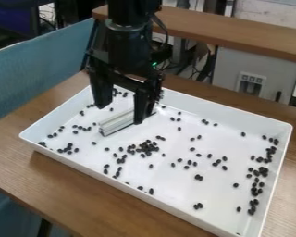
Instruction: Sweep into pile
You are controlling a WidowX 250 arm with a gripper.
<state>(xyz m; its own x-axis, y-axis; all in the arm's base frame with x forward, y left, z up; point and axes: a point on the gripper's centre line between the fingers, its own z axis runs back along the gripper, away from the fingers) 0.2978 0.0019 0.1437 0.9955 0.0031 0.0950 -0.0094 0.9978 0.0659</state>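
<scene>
Wooden table (70, 196) is holding a tray (175, 185) of scattered beans (148, 147); the gripper (120, 115) is hanging spread near a bar (118, 121), risking knocking it askew by closing off-centre.

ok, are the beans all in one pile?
No, the dark beans lie scattered over the white tray, with clumps near its middle and along one end.

Soft light casts faint shadow beneath the tray (225, 110).
</scene>
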